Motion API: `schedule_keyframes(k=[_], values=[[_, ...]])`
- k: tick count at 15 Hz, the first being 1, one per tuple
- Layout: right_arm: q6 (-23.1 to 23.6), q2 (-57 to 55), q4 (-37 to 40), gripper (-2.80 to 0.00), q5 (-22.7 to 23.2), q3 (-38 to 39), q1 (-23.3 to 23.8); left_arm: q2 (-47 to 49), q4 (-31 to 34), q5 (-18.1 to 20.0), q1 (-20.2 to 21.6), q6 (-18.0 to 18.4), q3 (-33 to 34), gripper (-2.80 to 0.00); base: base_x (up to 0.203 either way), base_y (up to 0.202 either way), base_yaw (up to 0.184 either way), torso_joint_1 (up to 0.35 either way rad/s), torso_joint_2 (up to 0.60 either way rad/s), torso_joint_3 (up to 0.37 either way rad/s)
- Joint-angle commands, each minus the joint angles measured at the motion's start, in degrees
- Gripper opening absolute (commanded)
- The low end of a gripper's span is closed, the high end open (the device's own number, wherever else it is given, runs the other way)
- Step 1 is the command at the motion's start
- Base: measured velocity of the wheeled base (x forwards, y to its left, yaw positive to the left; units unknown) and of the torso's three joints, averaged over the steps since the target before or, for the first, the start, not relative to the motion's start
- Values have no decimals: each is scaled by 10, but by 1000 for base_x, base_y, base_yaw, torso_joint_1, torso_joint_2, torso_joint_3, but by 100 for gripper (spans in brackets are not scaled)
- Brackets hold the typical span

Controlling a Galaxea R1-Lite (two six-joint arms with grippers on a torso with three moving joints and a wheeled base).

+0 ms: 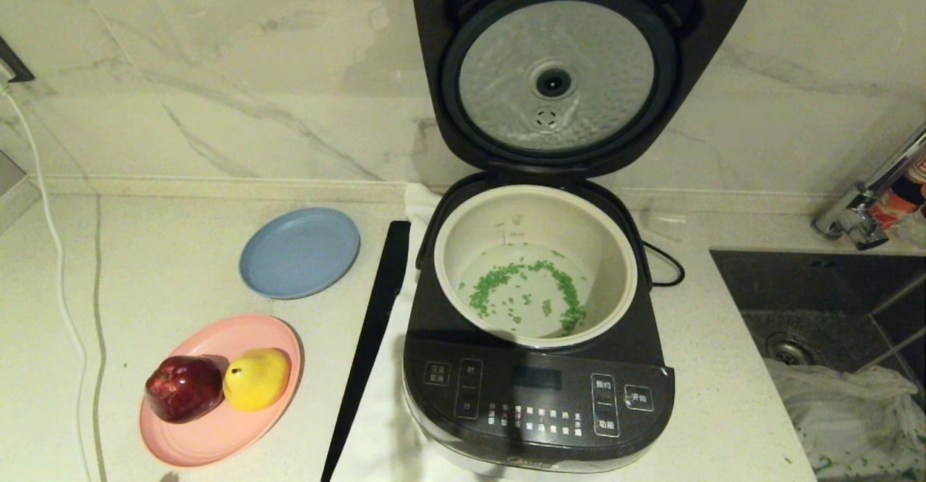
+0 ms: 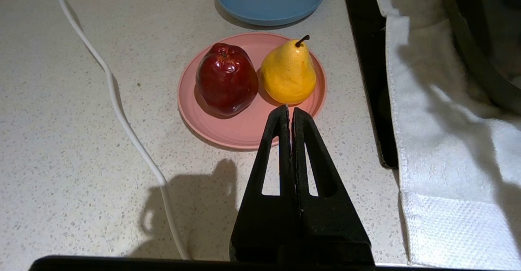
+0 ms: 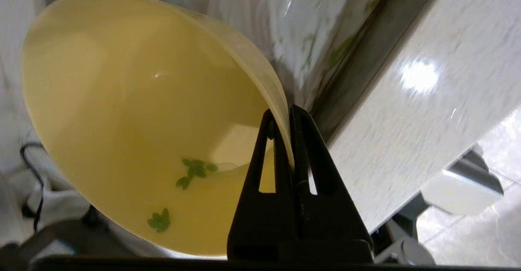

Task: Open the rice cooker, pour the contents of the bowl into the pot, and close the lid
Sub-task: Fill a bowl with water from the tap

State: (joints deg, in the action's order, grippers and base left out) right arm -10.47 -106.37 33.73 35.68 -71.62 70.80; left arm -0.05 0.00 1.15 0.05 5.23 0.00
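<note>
The dark rice cooker (image 1: 539, 395) stands on the counter with its lid (image 1: 557, 77) swung up, silver underside facing me. Its cream pot (image 1: 622, 268) holds a ring of green bits (image 1: 524, 290). The pale-yellow bowl (image 3: 122, 112) appears only in the right wrist view, tilted, with a few green bits (image 3: 195, 169) stuck inside. My right gripper (image 3: 287, 114) is shut on the bowl's rim; neither shows in the head view. My left gripper (image 2: 290, 110) is shut and empty, hovering before the pink plate (image 2: 240, 130).
A blue plate (image 1: 299, 252) and a pink plate (image 1: 217, 424) with a red apple (image 1: 184, 388) and a yellow pear (image 1: 255, 378) lie left of the cooker. A black strip (image 1: 370, 337) and white towel (image 2: 439, 140) lie beside it. A sink (image 1: 832, 308) is at right. A white cable (image 1: 51, 250) runs along the left.
</note>
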Motion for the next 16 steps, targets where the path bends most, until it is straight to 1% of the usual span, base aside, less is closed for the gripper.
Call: schedule_keyframes(k=[1, 4, 7, 10, 16], values=[[-4, -44, -24, -280, 3, -11, 5, 0, 0, 0, 0, 0, 5, -280, 0, 0, 0, 0, 0, 0], [-10, -71, -33, -280, 3, -43, 4, 0, 0, 0, 0, 0, 5, -280, 0, 0, 0, 0, 0, 0], [-27, -101, -33, -280, 3, -92, 4, 0, 0, 0, 0, 0, 5, -280, 0, 0, 0, 0, 0, 0], [-30, -120, -34, -280, 3, -131, 3, 0, 0, 0, 0, 0, 5, -280, 0, 0, 0, 0, 0, 0], [-32, -145, -38, -280, -3, -185, -23, 0, 0, 0, 0, 0, 5, -280, 0, 0, 0, 0, 0, 0]])
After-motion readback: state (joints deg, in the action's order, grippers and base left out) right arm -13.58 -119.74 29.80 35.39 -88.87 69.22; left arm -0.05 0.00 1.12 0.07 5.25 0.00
